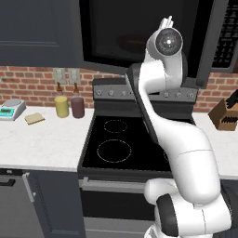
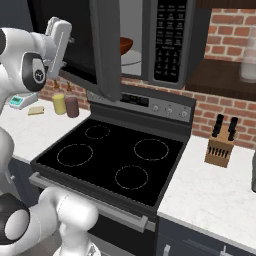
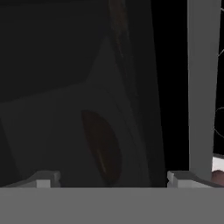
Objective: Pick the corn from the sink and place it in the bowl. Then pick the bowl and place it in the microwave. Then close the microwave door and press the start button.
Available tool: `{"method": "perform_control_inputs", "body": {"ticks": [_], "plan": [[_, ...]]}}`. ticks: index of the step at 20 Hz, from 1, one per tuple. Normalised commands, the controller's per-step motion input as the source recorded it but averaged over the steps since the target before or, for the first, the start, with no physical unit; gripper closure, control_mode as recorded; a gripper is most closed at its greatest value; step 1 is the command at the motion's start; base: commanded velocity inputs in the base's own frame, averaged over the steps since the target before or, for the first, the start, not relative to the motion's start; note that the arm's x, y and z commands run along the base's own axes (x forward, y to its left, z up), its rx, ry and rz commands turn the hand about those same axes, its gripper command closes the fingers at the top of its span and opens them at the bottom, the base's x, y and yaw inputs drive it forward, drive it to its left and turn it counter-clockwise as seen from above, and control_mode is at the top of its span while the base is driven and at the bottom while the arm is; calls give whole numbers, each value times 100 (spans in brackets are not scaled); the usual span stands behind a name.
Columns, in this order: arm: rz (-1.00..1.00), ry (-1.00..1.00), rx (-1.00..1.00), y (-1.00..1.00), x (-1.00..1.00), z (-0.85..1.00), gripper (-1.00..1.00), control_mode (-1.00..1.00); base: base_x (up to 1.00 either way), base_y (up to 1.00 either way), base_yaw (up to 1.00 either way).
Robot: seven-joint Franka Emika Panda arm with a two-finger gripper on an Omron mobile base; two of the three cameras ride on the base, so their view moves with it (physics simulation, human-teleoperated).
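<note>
With the bowl (image 2: pixel 125 44) already on the turntable inside the microwave (image 2: pixel 170 40), the tool (image 3: pixel 113 179), jaws wide and empty, faces the outer side of the half-open microwave door (image 2: pixel 105 50), ready to push it shut

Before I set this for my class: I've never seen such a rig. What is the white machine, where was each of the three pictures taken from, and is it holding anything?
It is a white robot arm in a rendered kitchen. Two pictures come from cameras behind it, left and right; the third looks along its gripper, whose fingers stand apart, holding nothing. The arm reaches up to the microwave door, which hangs ajar above the black stove. The reddish bowl sits inside the microwave. On the counter stand two jars and a knife block.
</note>
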Motion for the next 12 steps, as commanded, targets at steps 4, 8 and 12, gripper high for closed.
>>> {"method": "perform_control_inputs", "body": {"ticks": [4,8,12], "plan": [[0,0,1,-12,70,0,-100,-100,0,0,0],[0,0,1,-12,69,0,-100,-100,0,0,0],[0,0,0,-8,70,-1,-100,-100,0,0,0]]}}
